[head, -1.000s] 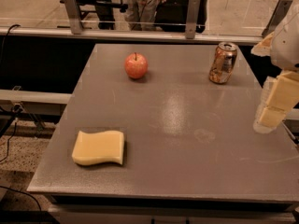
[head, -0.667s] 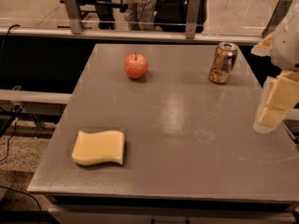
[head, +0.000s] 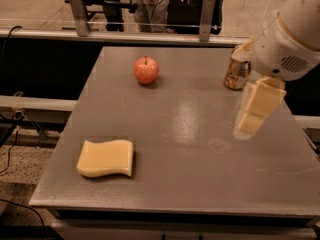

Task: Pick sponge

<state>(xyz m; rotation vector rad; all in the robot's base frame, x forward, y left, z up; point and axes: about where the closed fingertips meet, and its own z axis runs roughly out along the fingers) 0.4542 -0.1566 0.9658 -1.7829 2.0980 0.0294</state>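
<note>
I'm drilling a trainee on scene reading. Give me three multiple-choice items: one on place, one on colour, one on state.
1. Where does the sponge lie? A) near-left of the table B) far-right corner C) dead centre
2. The apple's colour? A) green B) red C) purple
3. The can is A) tipped over B) upright C) crushed flat
Key: A, it lies near-left, the gripper over the right side, apart from it; B, red skin; B, it stands on its base.

No text is readable, even on the can at the far right corner; the gripper hangs near the right edge.
</note>
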